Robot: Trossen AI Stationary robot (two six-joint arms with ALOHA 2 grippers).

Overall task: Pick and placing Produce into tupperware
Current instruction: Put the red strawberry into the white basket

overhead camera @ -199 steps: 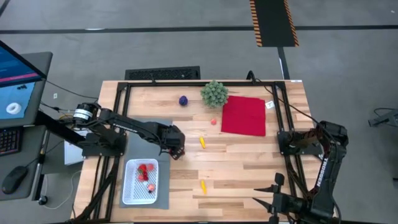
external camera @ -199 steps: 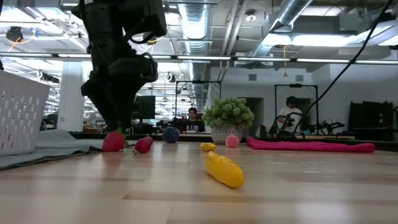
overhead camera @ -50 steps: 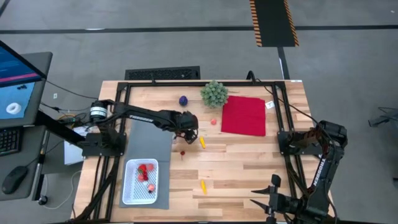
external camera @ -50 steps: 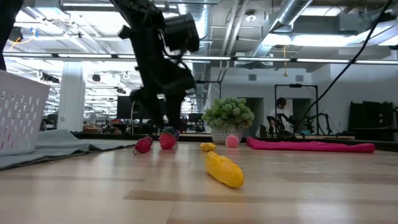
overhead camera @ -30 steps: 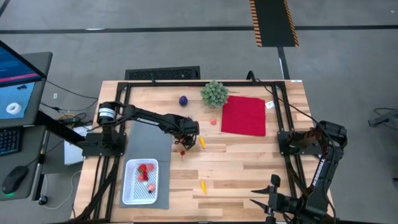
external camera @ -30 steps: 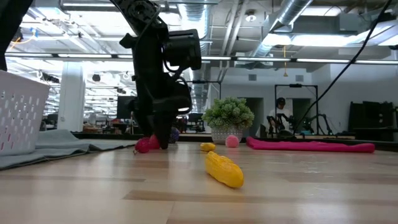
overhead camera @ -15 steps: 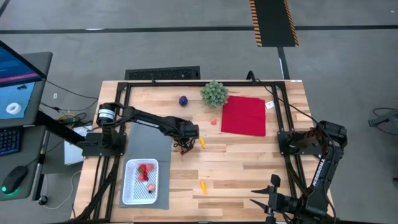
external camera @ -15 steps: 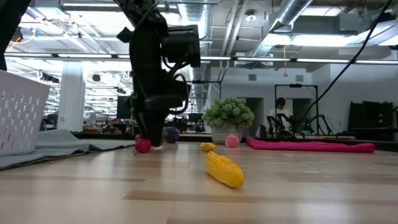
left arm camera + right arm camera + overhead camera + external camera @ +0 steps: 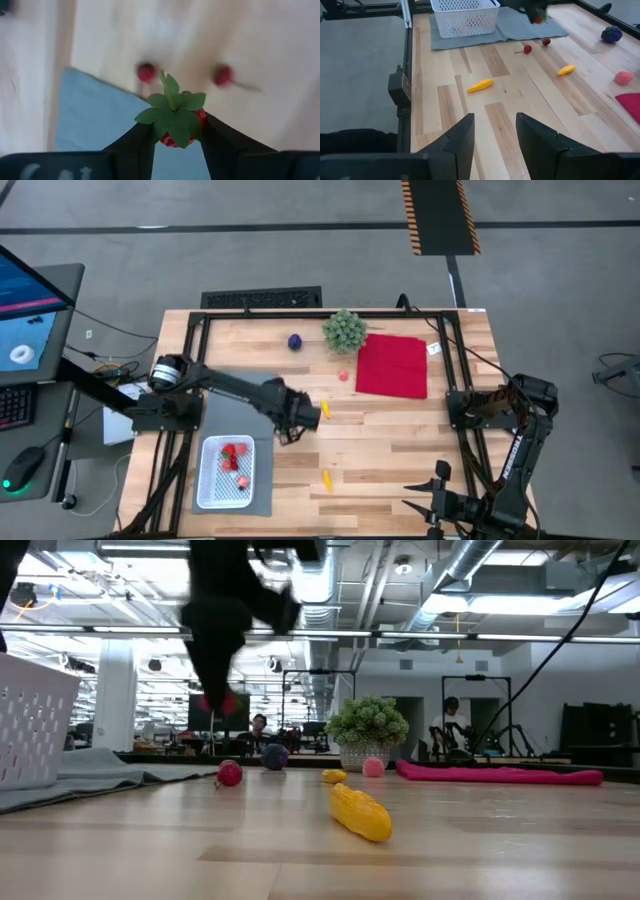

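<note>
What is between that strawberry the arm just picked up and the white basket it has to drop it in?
Nothing visible blocks the way. The left gripper holds the strawberry lifted above the wood near the grey mat. The white basket sits on that mat, open on top, with only bare mat and table between them.

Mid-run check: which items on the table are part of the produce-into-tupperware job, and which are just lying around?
Job items: strawberry held in the left gripper; white tupperware with red pieces already inside; two small red fruits; two yellow pieces; pink piece; purple ball.

Lying about: green plant; red cloth; grey mat.
</note>
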